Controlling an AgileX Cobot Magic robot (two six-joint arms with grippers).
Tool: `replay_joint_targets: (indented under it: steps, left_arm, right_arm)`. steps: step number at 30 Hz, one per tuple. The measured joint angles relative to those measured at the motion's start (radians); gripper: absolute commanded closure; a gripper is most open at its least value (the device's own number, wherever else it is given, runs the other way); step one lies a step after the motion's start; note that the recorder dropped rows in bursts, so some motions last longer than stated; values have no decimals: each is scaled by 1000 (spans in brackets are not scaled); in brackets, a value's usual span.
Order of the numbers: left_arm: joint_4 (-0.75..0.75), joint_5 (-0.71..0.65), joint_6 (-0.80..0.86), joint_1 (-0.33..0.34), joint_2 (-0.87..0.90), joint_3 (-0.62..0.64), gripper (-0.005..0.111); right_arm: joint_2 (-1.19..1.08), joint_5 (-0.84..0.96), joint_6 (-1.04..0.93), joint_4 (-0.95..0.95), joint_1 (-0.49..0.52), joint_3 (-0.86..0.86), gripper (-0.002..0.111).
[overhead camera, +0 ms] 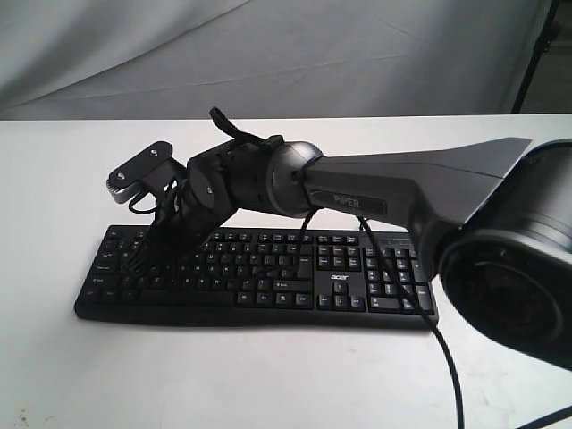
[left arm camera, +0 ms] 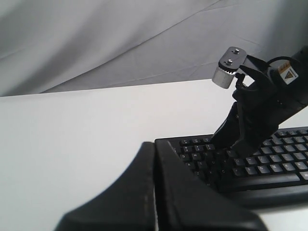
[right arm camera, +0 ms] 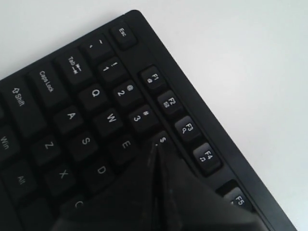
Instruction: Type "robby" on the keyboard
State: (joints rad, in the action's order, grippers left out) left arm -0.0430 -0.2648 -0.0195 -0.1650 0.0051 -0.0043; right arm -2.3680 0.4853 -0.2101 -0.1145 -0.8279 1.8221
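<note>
The black keyboard (overhead camera: 295, 288) with the white acer logo lies across the white table. My right arm reaches over it to its left part. The right gripper (overhead camera: 145, 253) is shut, its fingers pressed into one point. In the right wrist view that point (right arm camera: 157, 147) sits low over the keys just past E, below the 4 key, hiding the key under it; whether it touches a key I cannot tell. My left gripper (left arm camera: 155, 147) is shut with nothing in it, raised by the keyboard's (left arm camera: 269, 166) left end, facing the right gripper (left arm camera: 230, 139). It does not show in the exterior view.
The white table (overhead camera: 268, 375) runs wide around the keyboard. A grey cloth (overhead camera: 268, 54) hangs behind. A thin black cable (overhead camera: 444, 353) from the right arm drapes over the number pad toward the front. The wrist camera (overhead camera: 138, 172) sticks up above the right gripper.
</note>
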Motion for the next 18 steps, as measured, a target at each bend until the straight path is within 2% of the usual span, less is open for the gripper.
replay_joint_targets:
  steps: [18]
  left_arm:
    - [0, 0, 0, 0, 0, 0, 107]
  right_arm:
    - [-18, 0, -4, -22, 0, 0, 108]
